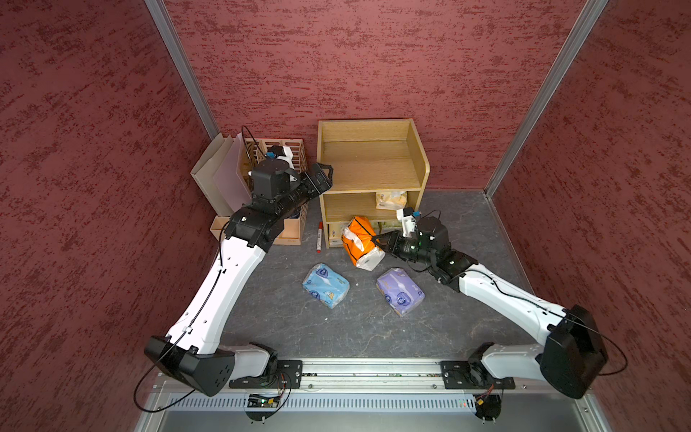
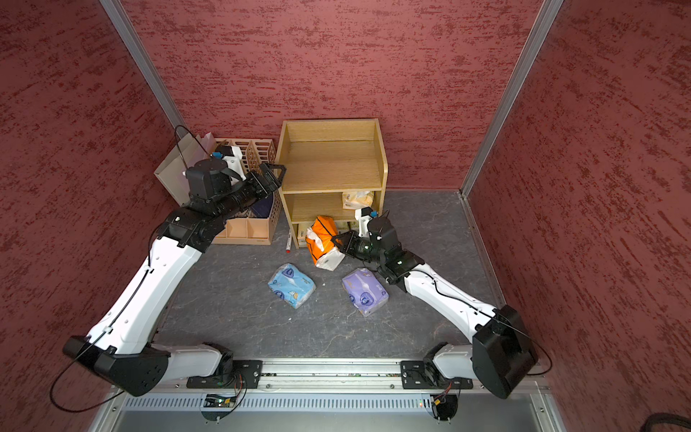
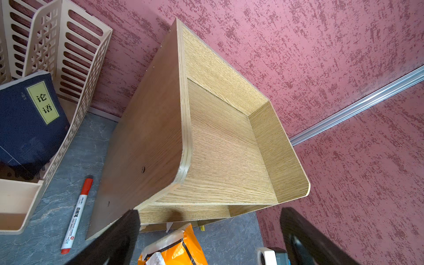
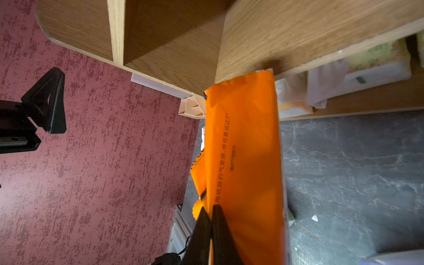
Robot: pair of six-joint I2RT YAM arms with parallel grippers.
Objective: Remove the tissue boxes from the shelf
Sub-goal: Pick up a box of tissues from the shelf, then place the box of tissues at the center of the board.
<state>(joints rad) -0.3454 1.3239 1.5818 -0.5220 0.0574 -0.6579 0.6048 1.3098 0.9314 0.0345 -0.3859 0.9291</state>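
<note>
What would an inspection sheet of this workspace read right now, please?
Surface: dark grey marbled tabletop, no spills seen.
Job's things: light oak three-tier wooden shelf, top tier bare; pale yellow-orange tissue pack on its middle tier; further packs in the bottom tier, partly hidden; light blue tissue pack and lilac tissue pack lying on the tabletop.
Clutter: beige slotted file organizer holding a navy booklet with yellow label; red-capped white marker beside the shelf.
Pincers: left pincer open, empty, by the shelf's top tier; right pincer shut on the orange tissue pack in front of the shelf.
Cables: black cable loop at the left arm's base, clear of the packs.
Surroundings: dark red textured walls, aluminium corner posts.
</note>
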